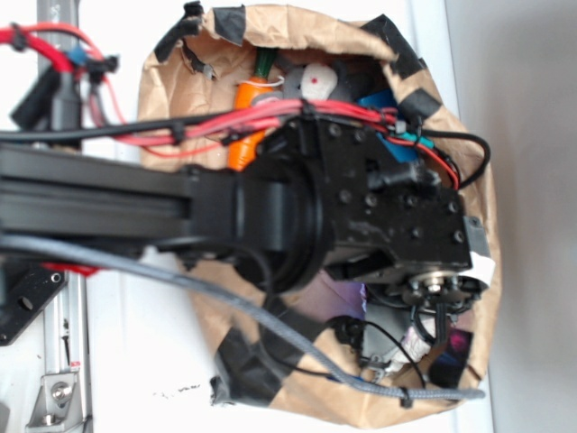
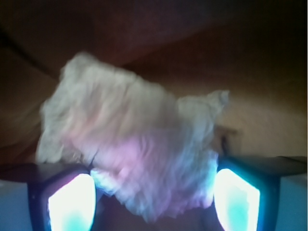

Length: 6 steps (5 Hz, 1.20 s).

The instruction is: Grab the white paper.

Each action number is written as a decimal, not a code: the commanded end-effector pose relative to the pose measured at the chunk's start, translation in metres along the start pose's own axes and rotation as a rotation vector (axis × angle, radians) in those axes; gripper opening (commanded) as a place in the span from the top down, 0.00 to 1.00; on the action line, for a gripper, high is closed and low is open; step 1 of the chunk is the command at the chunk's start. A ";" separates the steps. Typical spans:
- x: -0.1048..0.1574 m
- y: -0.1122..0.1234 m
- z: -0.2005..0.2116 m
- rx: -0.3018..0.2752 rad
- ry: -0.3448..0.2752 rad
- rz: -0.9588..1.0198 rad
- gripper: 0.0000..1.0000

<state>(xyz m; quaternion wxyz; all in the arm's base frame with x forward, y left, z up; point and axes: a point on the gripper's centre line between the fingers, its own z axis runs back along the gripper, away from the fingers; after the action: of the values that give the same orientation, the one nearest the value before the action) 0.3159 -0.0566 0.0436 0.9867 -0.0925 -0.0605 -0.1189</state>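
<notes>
Fingers (image 2: 79, 199) sat nearest the wrist lens, one glowing pad at lower left and one at lower right of the frame, spread apart with the white paper (image 2: 130, 149) between them. Gripper (image 2: 154, 202) was therefore open; no pad was seen pressing into the wad. The wad filled the centre of the wrist frame, blurred, its lower edge reaching down to the level of the pads. Whether either pad touched it could not be told from the blur. Behind it lay brown, dim surface, probably the inside of the brown paper bag (image 1: 180, 81).

Exterior view: the black arm (image 1: 180, 203) crossed from the left and its wrist reached down into the bag, centre to lower right of frame. A small pinkish-white patch of the paper showed just below the wrist, at lower right. An orange item (image 1: 248, 135) and a grey-and-white plush (image 1: 315, 83) lay in the bag at upper centre, well apart from the fingers. The bag rested on the white tabletop (image 1: 117, 361).

Judgement on the step: the fingers looked lined up for the close.
- Close slowly, since tissue compresses and slips.
- Keep the wad centred so both pads bite into bulk and not a loose flap.
- Avoid pinching the bag wall behind.
- Lift straight up to clear the bag rim.
</notes>
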 end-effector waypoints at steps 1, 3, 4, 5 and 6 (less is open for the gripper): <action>0.022 -0.015 0.001 0.029 -0.131 0.049 1.00; 0.013 -0.012 0.002 0.038 -0.111 0.067 1.00; 0.003 0.003 0.033 0.021 -0.117 0.132 1.00; -0.023 0.038 0.087 0.043 -0.137 0.270 1.00; -0.038 0.049 0.131 0.093 -0.141 0.279 1.00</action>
<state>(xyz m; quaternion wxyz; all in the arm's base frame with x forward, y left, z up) 0.2718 0.0245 0.1374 0.9935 -0.0699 -0.0859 0.0268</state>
